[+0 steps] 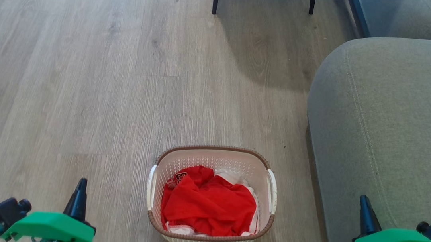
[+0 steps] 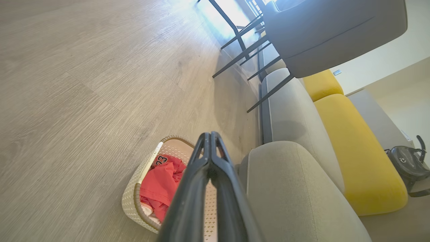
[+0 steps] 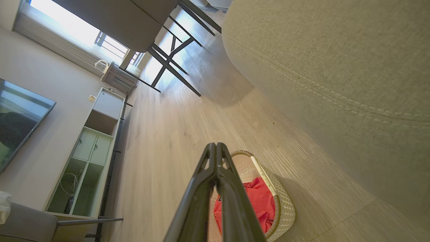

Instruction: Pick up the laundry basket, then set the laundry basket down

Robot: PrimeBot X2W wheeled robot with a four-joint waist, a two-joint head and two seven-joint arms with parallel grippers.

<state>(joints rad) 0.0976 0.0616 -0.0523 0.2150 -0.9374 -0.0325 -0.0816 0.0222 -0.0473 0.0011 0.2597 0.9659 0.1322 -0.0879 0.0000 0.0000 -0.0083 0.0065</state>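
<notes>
Laundry basket (image 1: 212, 148) holds a red jersey (image 1: 210, 208) marked 23; left claw (image 1: 81, 182) and right claw (image 1: 363, 200) pinched closed, empty.

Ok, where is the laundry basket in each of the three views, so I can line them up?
Head view: laundry basket at bottom centre, standing on the floor.
Left wrist view: laundry basket at the bottom, left of centre.
Right wrist view: laundry basket at the bottom, right of centre.
Shared landmark: the grey sofa right beside the basket, also seen in the left wrist view and the right wrist view.
</notes>
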